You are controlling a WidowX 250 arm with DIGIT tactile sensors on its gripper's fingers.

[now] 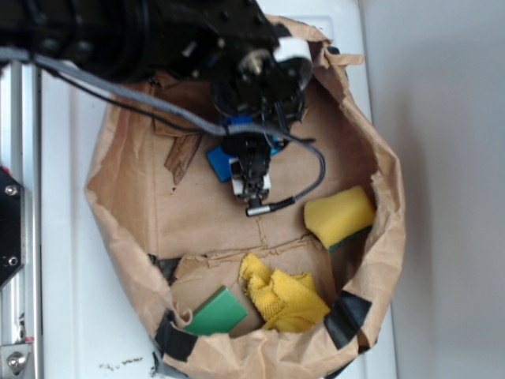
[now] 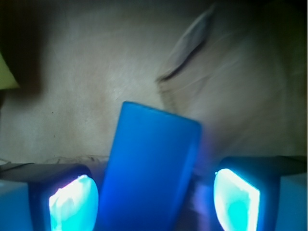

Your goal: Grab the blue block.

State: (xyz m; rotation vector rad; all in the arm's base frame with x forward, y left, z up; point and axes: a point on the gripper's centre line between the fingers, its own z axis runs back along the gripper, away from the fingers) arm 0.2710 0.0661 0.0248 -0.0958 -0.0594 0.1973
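Observation:
The blue block (image 2: pixel 151 163) is flat, bright blue and smooth. In the wrist view it lies on the brown paper floor between my two fingers, tilted slightly, close to the left pad (image 2: pixel 72 202), with a gap to the right pad (image 2: pixel 236 199). My gripper (image 2: pixel 154 199) is open and straddles the block. In the exterior view the gripper (image 1: pixel 251 162) points down into the paper bag, and only a corner of the blue block (image 1: pixel 218 163) shows to its left; the rest is hidden under the arm.
The crumpled brown paper bag wall (image 1: pixel 118 197) rings the work area. Inside lie a yellow sponge (image 1: pixel 339 215) at the right, a yellow cloth (image 1: pixel 282 298) and a green flat block (image 1: pixel 217 313) at the front. A metal rail (image 1: pixel 20 197) stands at the left.

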